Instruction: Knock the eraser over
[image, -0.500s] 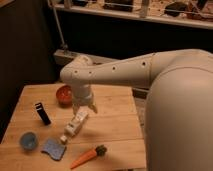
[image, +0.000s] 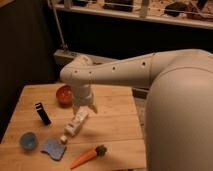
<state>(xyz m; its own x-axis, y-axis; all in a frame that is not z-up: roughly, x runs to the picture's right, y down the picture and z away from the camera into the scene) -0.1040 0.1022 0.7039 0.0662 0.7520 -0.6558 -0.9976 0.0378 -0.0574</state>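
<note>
The eraser (image: 42, 113), a slim black block, stands upright on the left part of the wooden table (image: 112, 125). My gripper (image: 84, 108) hangs from the white arm over the middle of the table, to the right of the eraser and apart from it. Its fingers are spread open with nothing between them. The fingertips hover well above the top end of a white-and-tan bottle-like object (image: 76, 125) lying on the table.
A red bowl (image: 63, 93) sits behind the gripper. A small blue bowl (image: 28, 141), a flat blue sponge (image: 53, 148) and a carrot (image: 89, 156) lie along the front. My white body fills the right side. A dark wall and a shelf stand behind.
</note>
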